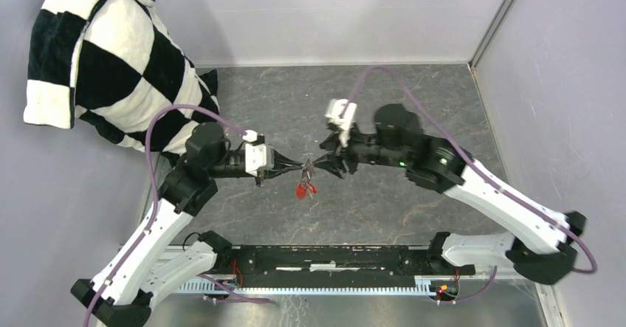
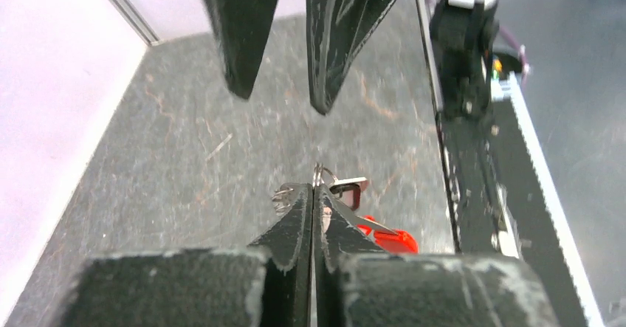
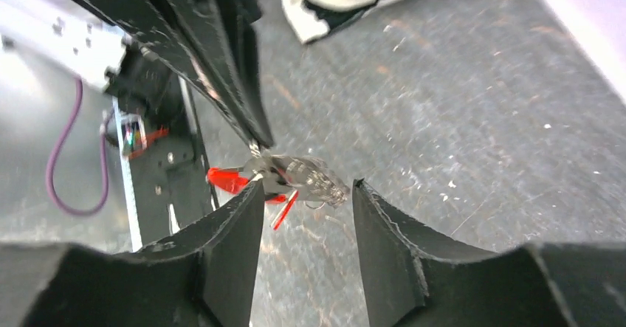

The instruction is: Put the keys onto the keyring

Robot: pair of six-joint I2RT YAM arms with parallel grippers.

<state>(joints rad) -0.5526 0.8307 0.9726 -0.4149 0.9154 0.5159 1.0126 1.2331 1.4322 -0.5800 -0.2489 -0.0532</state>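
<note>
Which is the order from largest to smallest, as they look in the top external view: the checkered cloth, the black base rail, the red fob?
1. checkered cloth
2. black base rail, long but thin
3. red fob, clearly the smallest

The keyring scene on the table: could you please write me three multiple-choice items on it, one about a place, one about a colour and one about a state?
1. The checkered cloth lies:
A. at the far left
B. at the far right
C. between the arm bases

2. The fob hanging below the keyring is:
A. blue
B. red
C. green

3. The left gripper is:
A. wide open
B. shut on the keyring
C. out of view

Answers:
1. A: the cloth fills the upper-left of the top view.
2. B: the fob shows bright red in all three views.
3. B: in the left wrist view its jaws meet, with the thin ring pinched at their tips.
</note>
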